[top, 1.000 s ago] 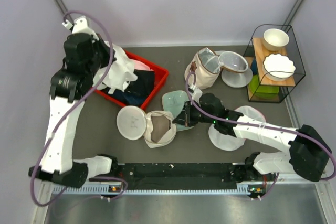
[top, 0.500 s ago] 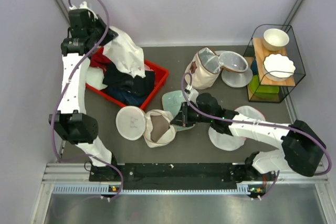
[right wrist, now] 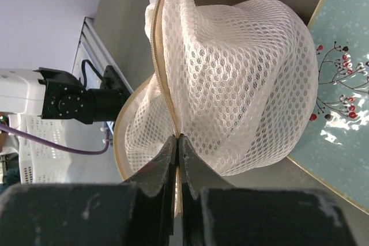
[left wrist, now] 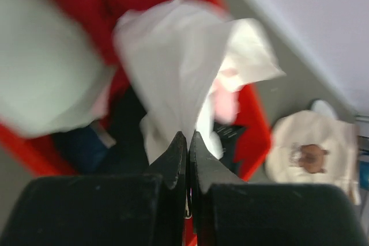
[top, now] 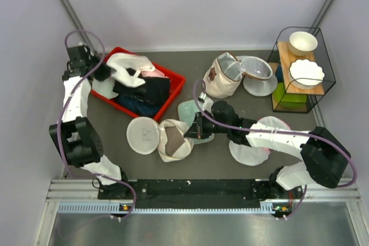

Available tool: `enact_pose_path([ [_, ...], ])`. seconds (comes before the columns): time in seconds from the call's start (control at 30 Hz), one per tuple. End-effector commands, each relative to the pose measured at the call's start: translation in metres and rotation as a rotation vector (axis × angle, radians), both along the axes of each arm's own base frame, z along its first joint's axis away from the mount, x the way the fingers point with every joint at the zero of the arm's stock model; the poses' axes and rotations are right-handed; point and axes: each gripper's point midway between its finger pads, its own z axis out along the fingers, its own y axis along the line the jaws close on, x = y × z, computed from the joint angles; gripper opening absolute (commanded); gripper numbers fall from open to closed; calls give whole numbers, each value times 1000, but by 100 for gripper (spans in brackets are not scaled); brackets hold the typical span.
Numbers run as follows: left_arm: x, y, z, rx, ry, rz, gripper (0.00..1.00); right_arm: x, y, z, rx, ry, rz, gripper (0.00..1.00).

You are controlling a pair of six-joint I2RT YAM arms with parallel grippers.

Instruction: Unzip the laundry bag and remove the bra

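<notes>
The cream-white laundry bag (top: 173, 145) lies on its side at the table's middle, its round face with the bra icon (top: 143, 135) flapped open to the left. No bra shows inside the opening. My right gripper (top: 192, 132) is shut on the bag's zip seam at its right rim; the right wrist view shows the jaws (right wrist: 177, 136) pinching the seam of the mesh bag (right wrist: 230, 79). My left gripper (top: 104, 74) is shut on a white cloth (top: 128, 64) over the red bin (top: 173, 93); the left wrist view shows this cloth (left wrist: 179, 73) too.
The red bin holds dark garments (top: 147, 93). A teal plate (top: 192, 112) lies behind the bag. A beige pouch with a brown emblem (top: 222, 79), mesh bags with pink trim (top: 253, 145) and a wire rack with bowls (top: 302, 70) stand to the right.
My left arm has swung down and left from its raised pose, lowering the white cloth onto the red bin. My right gripper has edged left at the bag's rim.
</notes>
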Motion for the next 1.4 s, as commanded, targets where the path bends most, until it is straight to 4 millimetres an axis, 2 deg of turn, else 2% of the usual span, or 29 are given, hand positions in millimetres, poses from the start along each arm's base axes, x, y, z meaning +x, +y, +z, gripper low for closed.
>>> enact_pose_path([
  [0.0, -36, 25, -29, 58, 41, 97, 0, 9, 8, 27, 69, -61, 8, 0],
  [0.03, -47, 28, -51, 65, 91, 117, 0, 8, 8, 26, 69, -58, 7, 0],
  [0.07, -55, 39, -56, 105, 105, 171, 0, 8, 8, 27, 72, -61, 7, 0],
  [0.13, -64, 46, -73, 123, 147, 212, 0, 7, 8, 27, 76, -58, 12, 0],
  [0.23, -61, 51, -87, 75, 184, 261, 0, 7, 5, 22, 56, -48, 6, 0],
  [0.27, -59, 53, -99, 62, 224, 269, 0, 7, 4, 20, 49, -46, 0, 0],
  [0.43, -59, 65, -108, 54, 284, 320, 0, 2, -5, 20, 49, -49, -19, 0],
  [0.53, -59, 69, -103, 52, 272, 325, 0, 3, -8, 19, 44, -52, -33, 0],
  [0.57, -59, 67, -100, 47, 266, 318, 3, 3, -8, 19, 43, -52, -33, 0],
  [0.6, -59, 64, -97, 37, 261, 301, 17, 3, -8, 20, 46, -51, -32, 0],
  [0.63, -58, 58, -94, 22, 250, 270, 22, 2, -8, 20, 47, -51, -31, 0],
  [0.7, -63, 53, -79, 23, 219, 254, 44, 3, -7, 21, 47, -50, -30, 0],
  [0.73, -66, 51, -75, 29, 208, 244, 62, 3, -7, 21, 47, -51, -29, 0],
  [0.77, -71, 49, -58, 42, 167, 239, 70, 3, -7, 21, 44, -50, -29, 0],
  [0.83, -80, 47, -45, 70, 134, 230, 81, 3, -7, 21, 41, -53, -29, 0],
  [0.87, -87, 47, -29, 92, 94, 236, 82, 4, -7, 22, 42, -55, -28, 0],
  [0.97, -100, 45, -6, 130, 35, 241, 84, 4, -6, 22, 43, -54, -29, 0],
  [1.03, -101, 39, 5, 159, 5, 231, 84, 5, -5, 22, 43, -54, -29, 0],
  [1.1, -97, 26, 19, 190, -26, 189, 84, 4, -5, 20, 42, -48, -27, 0],
  [1.13, -94, 22, 21, 206, -25, 184, 84, 5, -5, 21, 43, -50, -28, 0],
  [1.17, -89, 18, 14, 213, 7, 172, 84, 5, -5, 21, 43, -49, -27, 0],
  [1.23, -78, 2, 19, 226, -2, 122, 83, 5, -4, 21, 42, -50, -25, 0],
  [1.27, -67, -5, 14, 222, 4, 95, 81, 5, -4, 21, 43, -49, -27, 0],
  [1.3, -59, -17, 16, 222, -11, 63, 72, 5, -4, 21, 43, -51, -26, 0],
  [1.33, -51, -20, 15, 231, -12, 62, 64, 6, -4, 21, 42, -50, -26, 0],
  [1.37, -40, -23, 2, 232, 16, 52, 55, 6, -4, 20, 40, -50, -26, 0],
])
